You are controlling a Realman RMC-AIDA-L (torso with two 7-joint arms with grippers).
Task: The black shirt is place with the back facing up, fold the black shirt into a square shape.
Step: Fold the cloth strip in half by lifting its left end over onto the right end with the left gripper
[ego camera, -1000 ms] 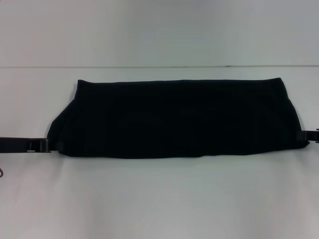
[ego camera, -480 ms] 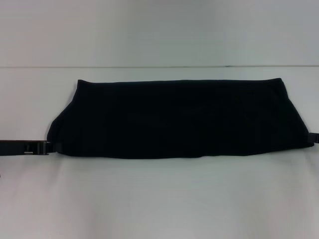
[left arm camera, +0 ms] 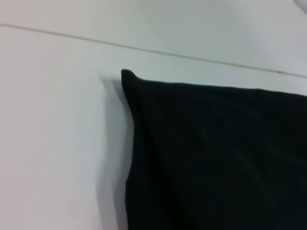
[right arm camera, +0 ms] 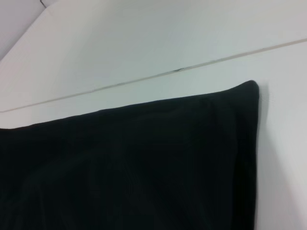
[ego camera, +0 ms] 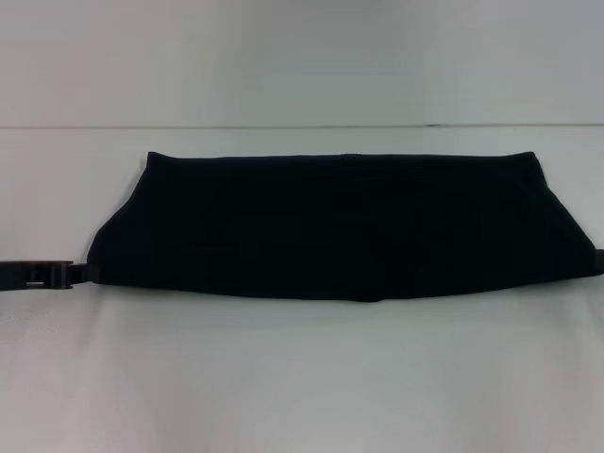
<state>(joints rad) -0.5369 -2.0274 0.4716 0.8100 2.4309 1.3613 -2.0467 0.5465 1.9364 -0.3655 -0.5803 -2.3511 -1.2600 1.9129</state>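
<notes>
Black shirt (ego camera: 340, 226): laid flat on the white table (ego camera: 302, 377) as a wide, shallow band, already folded along its length; a straight far edge and a slightly bowed near edge are seen; the left end is cut at a slant, the right end much the same.
Long axis: run from the robot's left to its right, across the head view; the short axis runs away from the robot.
Left gripper (ego camera: 83, 274): seen low at the shirt's near left corner, touching the cloth edge; the fingers are pinched on fabric.
Right gripper (ego camera: 598, 262): only a sliver is seen at the frame edge, by the shirt's near right corner; its fingers are shut.
Wrist views: the far left corner of the shirt (left arm camera: 211, 153) and its far right corner (right arm camera: 134, 167) are shown lying flat; no fingers are shown in either.
Deciding relation: the shirt lies between the two grippers, one at each end of the long axis; neither arm is clearly nearer.
Judged next need: the near corners are to be pulled outward along the long axis, so that the near edge is stretched.
</notes>
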